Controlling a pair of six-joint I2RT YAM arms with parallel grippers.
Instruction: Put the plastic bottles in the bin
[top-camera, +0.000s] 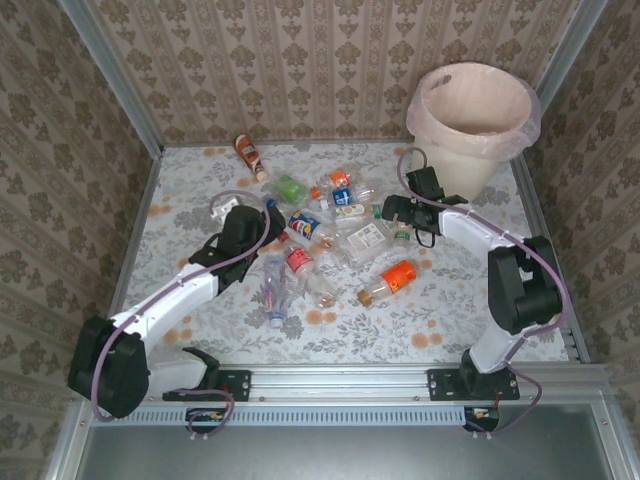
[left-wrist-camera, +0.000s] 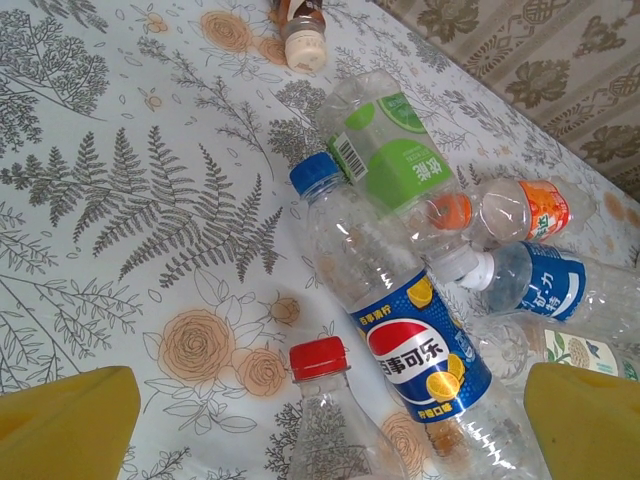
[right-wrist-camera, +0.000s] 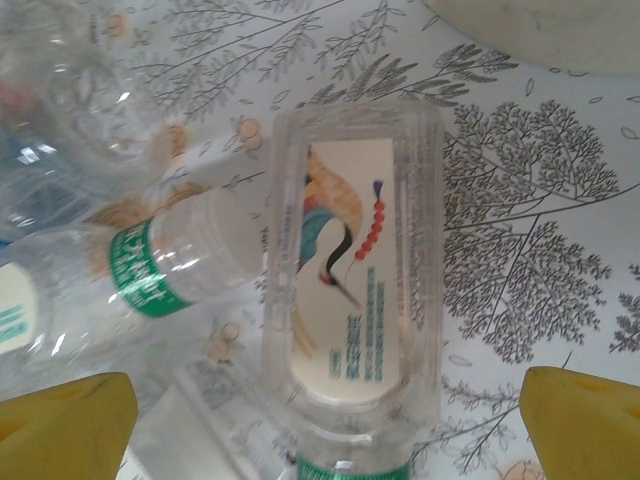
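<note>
Bin (top-camera: 480, 165): upright at the 1 o'clock corner of the table (top-camera: 190, 200).
Plastic bottles (top-camera: 365, 240): lying scattered mid-table between the two grippers; one brown stray bottle (top-camera: 250, 155) lies at 11 o'clock.
Left gripper (top-camera: 268, 228): fingers spread wide and empty, above a Pepsi bottle (left-wrist-camera: 420, 360) (blue cap pointing to 11 o'clock in its wrist view).
Right gripper (top-camera: 392, 210): spread wide and empty, over a crane-label bottle (right-wrist-camera: 350, 290).
</note>
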